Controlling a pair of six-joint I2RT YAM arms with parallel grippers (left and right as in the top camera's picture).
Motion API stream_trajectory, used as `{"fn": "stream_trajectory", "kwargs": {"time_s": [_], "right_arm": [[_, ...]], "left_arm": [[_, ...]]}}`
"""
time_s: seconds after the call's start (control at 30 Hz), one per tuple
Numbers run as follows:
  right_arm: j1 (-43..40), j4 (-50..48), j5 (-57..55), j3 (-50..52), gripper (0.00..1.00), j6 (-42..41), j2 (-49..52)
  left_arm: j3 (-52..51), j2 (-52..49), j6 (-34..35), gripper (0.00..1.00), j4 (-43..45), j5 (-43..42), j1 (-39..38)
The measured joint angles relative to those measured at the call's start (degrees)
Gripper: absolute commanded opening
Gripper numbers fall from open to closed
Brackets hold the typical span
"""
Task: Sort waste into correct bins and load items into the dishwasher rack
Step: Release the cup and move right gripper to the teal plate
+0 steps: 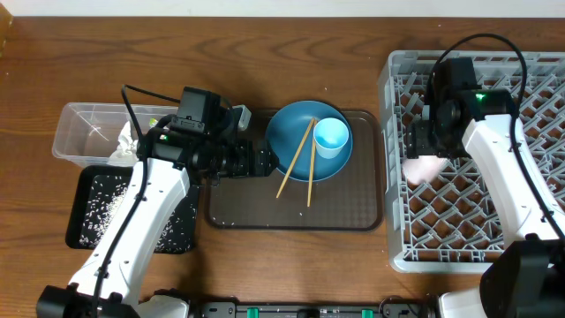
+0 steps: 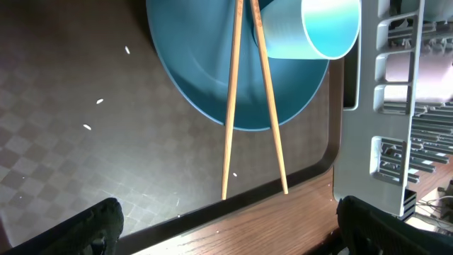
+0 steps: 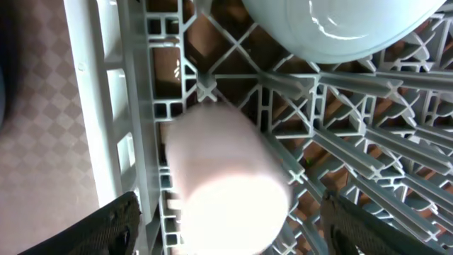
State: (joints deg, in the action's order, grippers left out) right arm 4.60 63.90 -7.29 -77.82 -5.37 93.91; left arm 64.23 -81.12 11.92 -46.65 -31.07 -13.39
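Chopsticks (image 2: 230,106) just ahead of wide-open left gripper (image 2: 230,223); pinkish-white cup (image 3: 226,177) in rack (image 3: 106,106) below wide-open right gripper (image 3: 237,227).

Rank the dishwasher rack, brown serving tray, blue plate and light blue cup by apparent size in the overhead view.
1. dishwasher rack, largest
2. brown serving tray
3. blue plate
4. light blue cup, smallest
No ties.

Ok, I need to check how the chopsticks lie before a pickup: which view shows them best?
The left wrist view: the chopsticks show large and sharp, lying across the blue plate with their lower ends near the brown tray's edge. Overhead shows them whole but small; the right wrist view misses them.
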Motion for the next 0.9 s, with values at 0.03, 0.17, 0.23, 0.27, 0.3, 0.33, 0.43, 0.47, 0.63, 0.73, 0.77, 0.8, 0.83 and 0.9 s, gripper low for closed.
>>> {"fn": "stream_trajectory", "kwargs": {"time_s": [0.03,0.17,0.23,0.27,0.3,0.33,0.43,0.47,0.63,0.73,0.77,0.8,0.83,0.9], "right_arm": [[0.0,0.15,0.0,0.0,0.8,0.0,0.0],[0.0,0.33,0.0,0.0,0.78,0.0,0.0],[0.0,0.35,0.02,-0.02,0.75,0.0,0.0],[0.0,0.44,0.04,-0.02,0.74,0.04,0.0],[0.0,0.7,0.11,-0.09,0.74,0.02,0.0],[0.0,1.01,0.24,-0.17,0.73,0.0,-0.02],[0.0,1.92,1.68,-1.2,0.72,-0.02,-0.35],[0.0,1.95,2.25,-1.6,0.71,-0.02,-0.61],[0.04,1.33,10.45,-4.26,0.63,0.09,-4.72],[0.46,0.31,16.83,-5.46,0.61,-0.22,-8.13],[1.03,0.07,18.67,-5.77,0.61,-0.52,-9.16],[1.88,-0.13,20.13,-5.92,0.6,-0.81,-9.84],[2.49,-0.15,21.11,-5.97,0.59,-1.18,-10.1],[5.2,-0.76,22.49,-5.99,0.57,-2.21,-10.03]], "left_arm": [[0.0,0.0,0.02,0.99,0.0,0.0,0.0],[0.0,0.0,0.02,0.99,0.0,0.0,0.0],[0.0,0.0,0.02,0.99,0.0,0.0,0.0],[-0.02,0.0,0.02,0.99,0.0,0.0,0.0],[0.0,0.0,0.02,0.99,0.0,0.0,0.0],[0.0,0.0,0.02,0.99,0.0,0.0,0.0],[0.0,0.0,0.02,0.99,0.0,0.0,0.0],[0.0,0.0,0.02,0.99,0.02,0.0,0.0],[0.0,0.0,0.02,0.99,0.02,0.0,0.0],[0.0,0.0,0.02,0.99,0.39,0.72,0.0],[-0.02,0.0,0.0,0.99,0.5,1.51,0.0],[0.0,0.0,0.02,0.99,0.55,2.03,0.0],[0.0,0.0,0.02,0.99,0.59,2.73,0.0],[0.0,0.0,0.02,0.99,0.59,3.43,0.0]]}}
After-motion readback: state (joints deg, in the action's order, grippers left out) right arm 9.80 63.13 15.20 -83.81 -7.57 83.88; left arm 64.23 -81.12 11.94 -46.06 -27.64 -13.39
